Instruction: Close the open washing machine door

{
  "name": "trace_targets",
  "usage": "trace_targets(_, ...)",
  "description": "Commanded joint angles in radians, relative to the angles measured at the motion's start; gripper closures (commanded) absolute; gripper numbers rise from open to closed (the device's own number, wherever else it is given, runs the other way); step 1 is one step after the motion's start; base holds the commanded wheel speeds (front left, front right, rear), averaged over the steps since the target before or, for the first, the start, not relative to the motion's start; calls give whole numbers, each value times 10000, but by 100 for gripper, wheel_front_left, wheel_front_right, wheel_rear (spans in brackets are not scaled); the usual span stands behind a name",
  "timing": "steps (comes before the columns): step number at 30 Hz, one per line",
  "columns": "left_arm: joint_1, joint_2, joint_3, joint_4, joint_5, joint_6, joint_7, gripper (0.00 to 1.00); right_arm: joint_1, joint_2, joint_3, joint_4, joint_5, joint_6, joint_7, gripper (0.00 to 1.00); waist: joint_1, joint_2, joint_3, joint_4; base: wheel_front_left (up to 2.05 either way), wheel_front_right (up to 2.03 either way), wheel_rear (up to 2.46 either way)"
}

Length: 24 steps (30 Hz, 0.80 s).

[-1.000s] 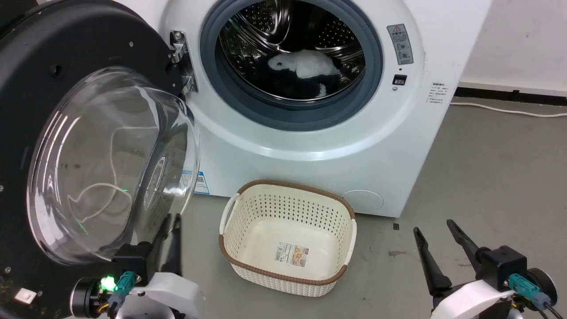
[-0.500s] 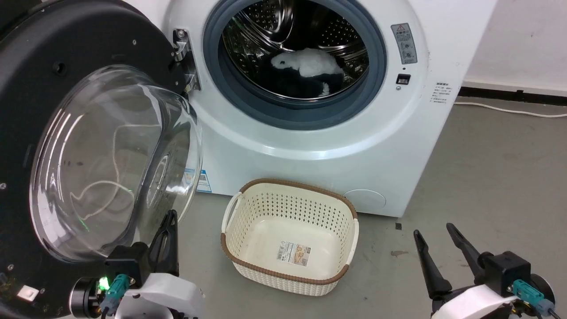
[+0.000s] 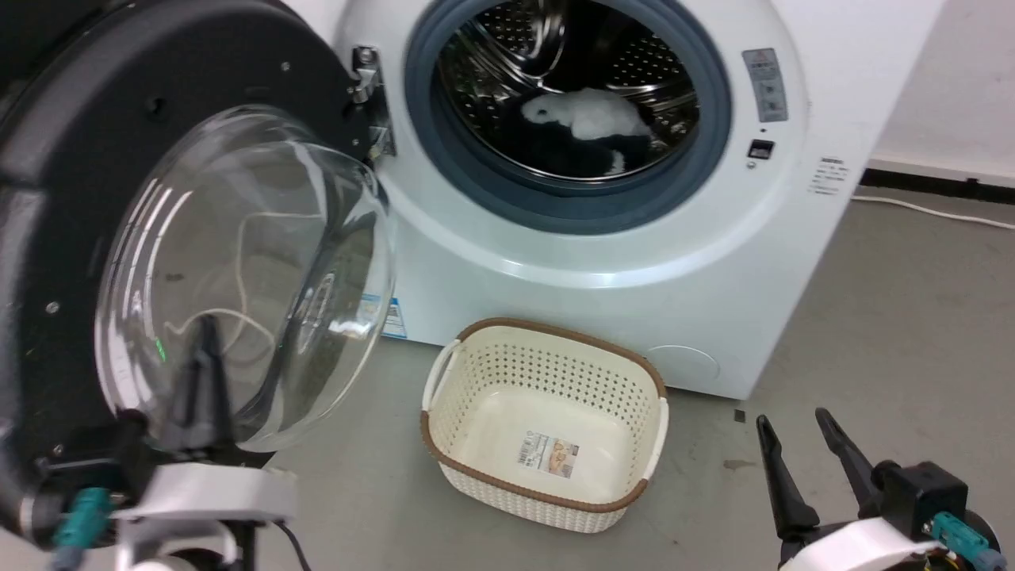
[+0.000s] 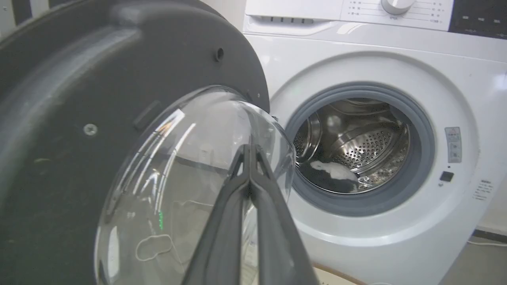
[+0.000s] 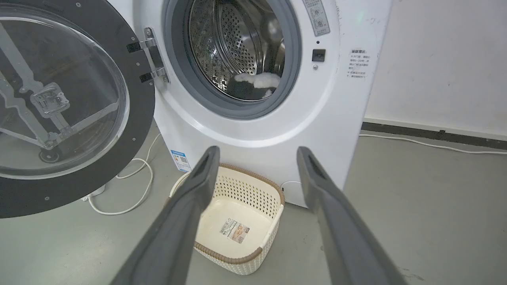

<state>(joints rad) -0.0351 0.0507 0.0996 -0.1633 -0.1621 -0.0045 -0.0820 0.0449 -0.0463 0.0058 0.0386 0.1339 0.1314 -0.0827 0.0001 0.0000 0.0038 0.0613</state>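
1. washing machine door [image 3: 71, 159]: wide open, hung upright on the hinge [image 3: 369, 103] at the porthole's left edge. It is round, so it has no long axis. The inner face is toward the robot, and the glass bowl [image 3: 246, 270] bulges out to the lower right in the head view.
2. washing machine [image 3: 634, 262]: the porthole is uncovered, with white and dark laundry [image 3: 591, 119] lying in the steel drum [image 3: 507, 71].
3. left hand [image 3: 208, 329]: fingers pressed together with nothing between them, tips up in front of the glass bowl. I can't tell whether they touch the glass.
4. right hand [image 3: 791, 418]: fingers spread wide and empty, low on the right, well apart from the door.
5. Cream basket [image 3: 555, 333]: on the floor [image 3: 872, 317] just in front of the machine, below the porthole.
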Motion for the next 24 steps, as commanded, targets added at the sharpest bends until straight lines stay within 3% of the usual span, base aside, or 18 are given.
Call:
trace_targets(1, -173, 4, 206, -192, -117, -39, -114, 100, 194, -15, 1, 50, 111, -3, -115, 0, -1, 0, -21, 125, 0, 0, 0)
trace_targets(7, -423, -1, 1257, -537, -491, 103, -240, 100, 288, -17, -19, 128, 288, -3, -240, 0, -1, 0, -82, 617, 0, 0, 0)
trace_targets(8, -623, 72, 2190, -445, -754, 49, -345, 100, 367, -18, -45, 185, 448, -3, -344, 0, -1, 0, -113, 1065, 0, 0, 0)
trace_targets(14, -975, 695, 3099, 392, -968, -100, -467, 100, 400, -20, -75, 233, 580, -4, -468, 0, -1, 0, -34, 1485, 0, 0, 0)
trace_targets(18, -1250, 1371, 3451, 1357, -1101, -177, -406, 100, 356, -21, -93, 243, 600, -4, -551, 0, -1, 0, 155, 1641, 0, 0, 0)
trace_targets(19, -1436, 1980, 3444, 2176, -1105, -312, -169, 100, 282, -22, -138, 238, 550, -4, -577, 0, -1, 0, 373, 1706, 0, 0, 0)
trace_targets(24, -1794, 3046, 3131, 3538, -1144, -578, 341, 100, 118, -24, -218, 125, 452, -4, -512, 0, -1, 0, 837, 1720, 0, 0, 0)
